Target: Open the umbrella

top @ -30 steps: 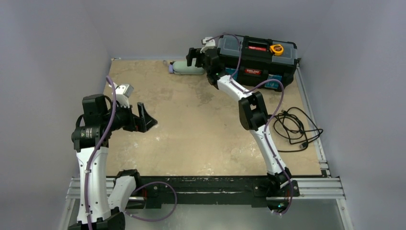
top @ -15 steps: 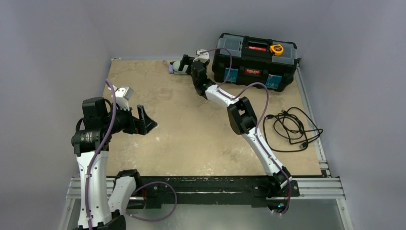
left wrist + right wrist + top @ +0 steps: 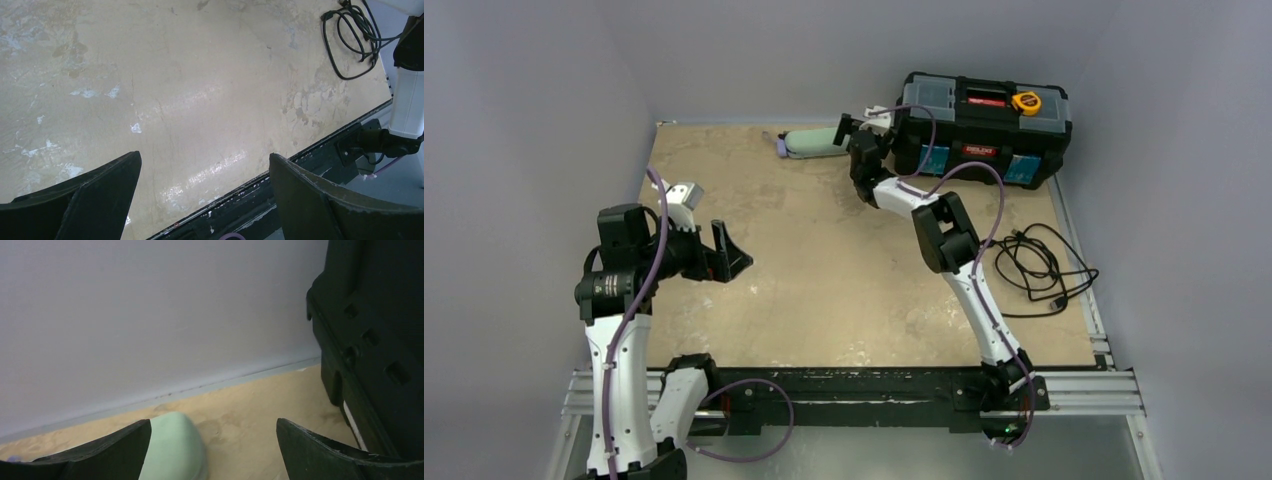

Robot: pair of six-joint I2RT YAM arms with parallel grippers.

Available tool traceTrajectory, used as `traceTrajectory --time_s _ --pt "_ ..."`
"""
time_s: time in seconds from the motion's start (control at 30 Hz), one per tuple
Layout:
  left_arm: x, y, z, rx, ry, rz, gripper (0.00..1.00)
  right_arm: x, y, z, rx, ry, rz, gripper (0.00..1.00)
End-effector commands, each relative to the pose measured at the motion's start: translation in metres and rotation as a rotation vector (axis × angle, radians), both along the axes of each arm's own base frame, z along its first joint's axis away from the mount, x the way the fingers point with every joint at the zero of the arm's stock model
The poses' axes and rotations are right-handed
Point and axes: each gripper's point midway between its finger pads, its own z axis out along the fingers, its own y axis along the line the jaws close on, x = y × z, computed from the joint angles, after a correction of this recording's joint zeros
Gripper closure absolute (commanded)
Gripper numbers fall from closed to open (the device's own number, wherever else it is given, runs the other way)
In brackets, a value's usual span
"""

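The umbrella (image 3: 812, 143) lies folded in its mint-green sleeve at the back of the table, a lavender bit at its left end. My right gripper (image 3: 850, 134) is open at the sleeve's right end, between it and the black toolbox. In the right wrist view the sleeve's rounded end (image 3: 175, 446) lies between the fingers, close against the left one; the right gripper (image 3: 214, 452) holds nothing. My left gripper (image 3: 730, 254) hovers open and empty over the table's left side, and the left wrist view shows the gripper (image 3: 205, 197) above bare tabletop near the front edge.
A black toolbox (image 3: 984, 125) with a yellow tape measure on its lid stands at the back right, close to the right gripper (image 3: 375, 340). A coiled black cable (image 3: 1034, 268) lies at the right edge. Grey walls enclose the table on three sides.
The right arm swung left over the umbrella, then back right to its end. The toolbox has shifted to the right. The left arm has barely moved.
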Motion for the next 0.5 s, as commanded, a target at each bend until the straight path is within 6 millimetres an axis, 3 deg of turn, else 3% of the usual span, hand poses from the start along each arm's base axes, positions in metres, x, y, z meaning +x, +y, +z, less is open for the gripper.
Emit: traceTrajectory --time_s 0.0,0.07,0.17,0.3,0.47 --pt "-0.004 -0.002 0.002 -0.008 -0.014 -0.011 0.0 0.02 -0.09 0.078 0.027 -0.166 -0.245 0.01" --pt "-0.006 -0.003 -0.001 -0.007 -0.008 -0.017 0.0 0.03 -0.078 0.074 0.091 -0.156 -0.161 0.01" --pt "-0.01 -0.002 -0.004 0.006 -0.003 -0.016 0.0 0.041 -0.041 0.069 0.244 -0.112 0.055 0.01" --pt "-0.011 0.0 -0.004 0.011 0.004 -0.005 0.0 0.04 -0.003 0.055 0.367 -0.034 0.197 0.01" --pt "-0.01 -0.001 0.0 -0.007 0.021 0.004 0.0 0.04 0.013 0.023 0.433 0.046 0.241 0.01"
